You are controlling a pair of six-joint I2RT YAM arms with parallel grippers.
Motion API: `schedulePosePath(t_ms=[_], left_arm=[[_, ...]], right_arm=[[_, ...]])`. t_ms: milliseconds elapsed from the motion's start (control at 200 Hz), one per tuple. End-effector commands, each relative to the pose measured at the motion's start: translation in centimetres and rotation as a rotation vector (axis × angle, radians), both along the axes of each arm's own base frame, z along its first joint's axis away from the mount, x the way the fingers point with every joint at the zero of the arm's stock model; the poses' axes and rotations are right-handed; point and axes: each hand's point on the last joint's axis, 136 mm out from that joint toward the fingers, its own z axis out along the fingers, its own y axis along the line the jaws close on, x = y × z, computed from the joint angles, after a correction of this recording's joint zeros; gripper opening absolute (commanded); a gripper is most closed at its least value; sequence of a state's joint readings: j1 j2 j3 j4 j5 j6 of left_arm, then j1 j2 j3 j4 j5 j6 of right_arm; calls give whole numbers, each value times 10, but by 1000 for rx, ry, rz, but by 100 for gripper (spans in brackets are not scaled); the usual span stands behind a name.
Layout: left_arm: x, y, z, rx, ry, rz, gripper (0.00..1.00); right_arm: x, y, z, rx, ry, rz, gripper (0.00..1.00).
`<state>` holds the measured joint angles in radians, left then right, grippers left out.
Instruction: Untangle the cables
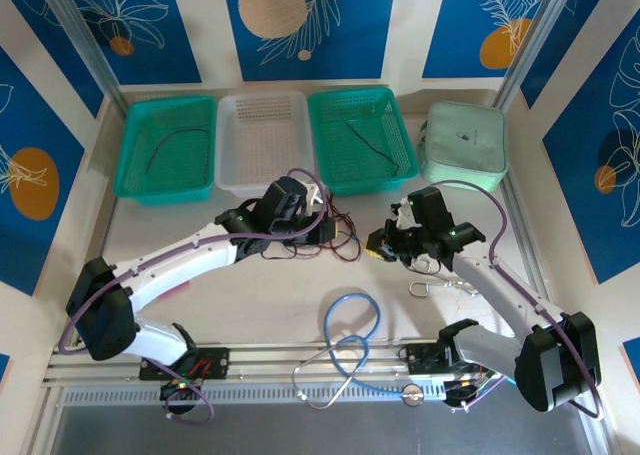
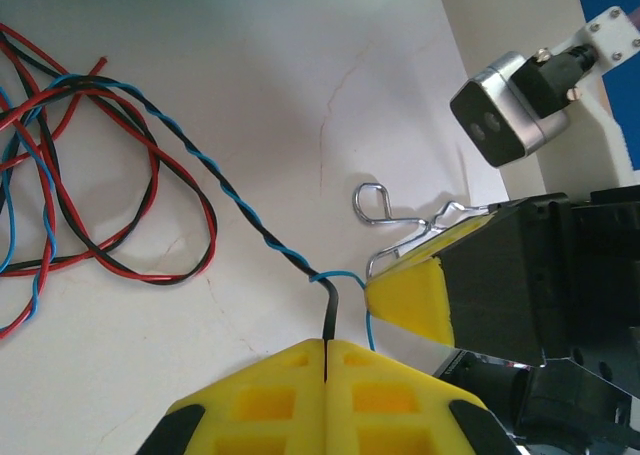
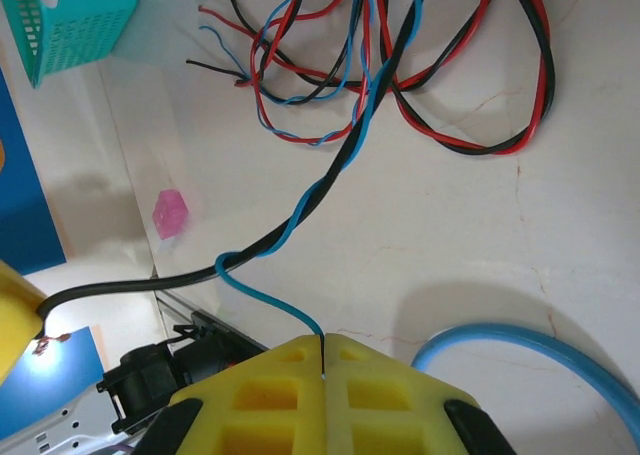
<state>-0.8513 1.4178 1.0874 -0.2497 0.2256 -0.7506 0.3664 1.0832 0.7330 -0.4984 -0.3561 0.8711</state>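
My left gripper [image 2: 327, 347] is clamped on the black wire [image 2: 331, 310], my right gripper [image 3: 322, 343] on the blue wire [image 3: 270, 300]. The cables [image 1: 345, 245] lie heaped mid-table [image 1: 270, 295]. I'm unwinding this twisted pair. Next, I judge, my right gripper needs to let go of the blue wire.

Our left end effector [image 1: 335, 235] and right end effector [image 1: 382, 245] nearly touch at the centre, both arms stretched inward, jaws clamped tight on the cables [image 2: 331, 310].
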Motion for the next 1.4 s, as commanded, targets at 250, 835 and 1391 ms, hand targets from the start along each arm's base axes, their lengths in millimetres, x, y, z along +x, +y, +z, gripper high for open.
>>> schedulePosePath(t_ms=[250,835,1391], left_arm=[[4,-8,16,14,-19,-60,0],[-12,2,53,156,-92,-258,0],[9,-1,83,-17,40,-150,0]], right_arm=[[5,15,20,10,-60,73,7],[11,-2,127,-130,-811,325,41],[-16,10,194,-229,-1517,542,41]])
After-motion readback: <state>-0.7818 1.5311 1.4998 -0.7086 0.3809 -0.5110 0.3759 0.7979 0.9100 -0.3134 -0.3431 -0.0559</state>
